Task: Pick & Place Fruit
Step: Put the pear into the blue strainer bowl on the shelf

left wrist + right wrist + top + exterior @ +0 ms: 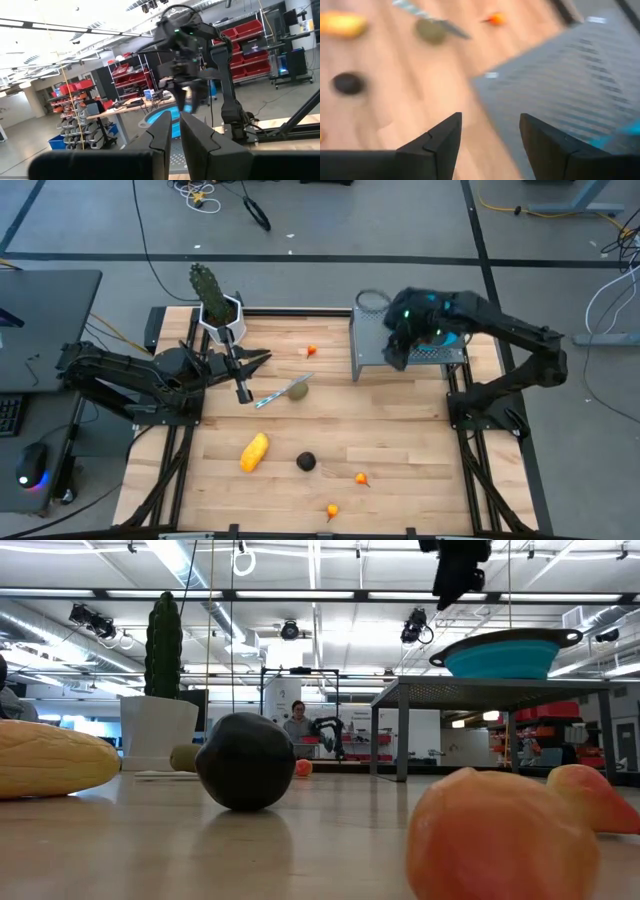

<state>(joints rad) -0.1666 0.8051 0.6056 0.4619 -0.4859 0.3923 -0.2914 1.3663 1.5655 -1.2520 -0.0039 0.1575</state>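
The fruit lies loose on the wooden table (400, 430): a yellow oblong piece (254, 452), a dark round one (306, 462), an olive-green oval (298, 390) beside a knife (272, 397), and three tiny orange ones (311, 351) (361, 477) (331, 509). My right gripper (490, 132) hangs open and tipped downward over the near-left edge of a grey mesh rack (570, 75), with nothing between its fingers. My left gripper (262, 358) waits shut at the far left, raised and pointing toward the rack.
A blue bowl (505, 655) stands on the mesh rack (375, 345) at the far right, partly under my right arm. A cactus in a white pot (215, 305) stands at the far left edge, close to my left arm. Bare wood lies between the fruits.
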